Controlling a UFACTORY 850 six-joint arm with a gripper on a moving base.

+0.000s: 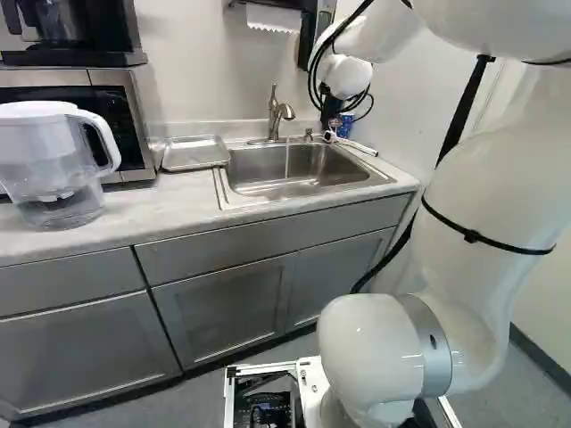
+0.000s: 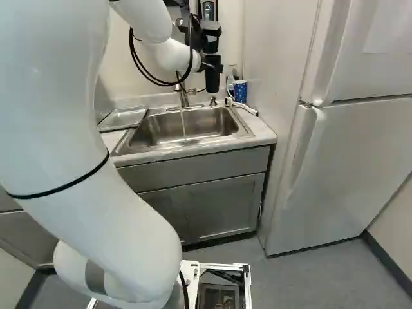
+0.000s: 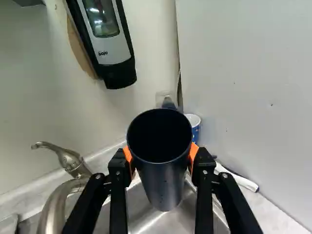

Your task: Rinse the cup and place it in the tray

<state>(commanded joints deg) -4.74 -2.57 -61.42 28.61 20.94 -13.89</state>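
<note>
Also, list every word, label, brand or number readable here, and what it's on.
None reads reliably.
Soap dispenser: small lettering on the front, too small and blurred to quote.
Microwave: no legible markings.
Dark cup in the hand: no print visible.

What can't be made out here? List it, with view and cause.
Held cup: inner bottom, lost in shadow, wrist view.
Blue cup: lower part, behind the held cup, wrist view.
Sink: nearest floor, behind its front rim, right base view.
Tray: mostly cut off by the edge, wrist view.
</note>
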